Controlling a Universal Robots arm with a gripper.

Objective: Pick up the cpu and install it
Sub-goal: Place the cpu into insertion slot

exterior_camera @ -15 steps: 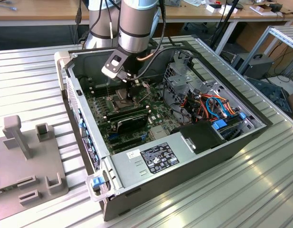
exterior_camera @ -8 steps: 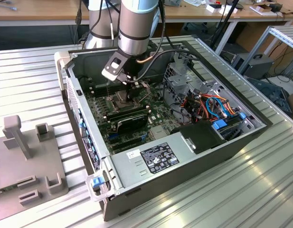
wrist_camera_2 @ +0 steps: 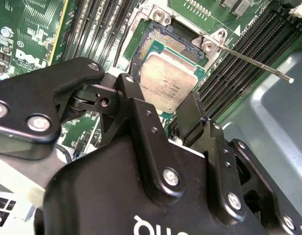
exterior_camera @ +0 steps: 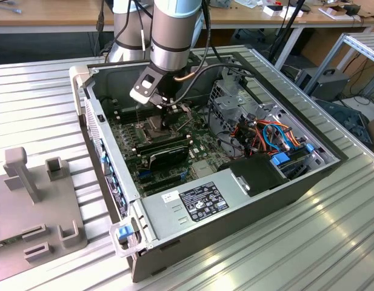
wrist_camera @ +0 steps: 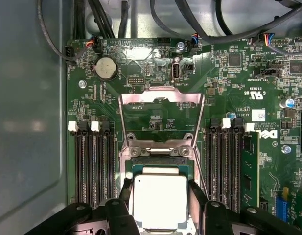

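The black jaws are clamped on two sides of the small, flat, silvery-grey square cpu (wrist_camera: 160, 200), holding it, it seems, just above the dark square socket (wrist_camera_2: 165, 41). The socket's shiny metal frame (wrist_camera: 160, 96) is flipped open, so the chip can drop in.

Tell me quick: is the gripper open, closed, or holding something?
Gripper: fingers closed on the cpu, holding it at the open socket.
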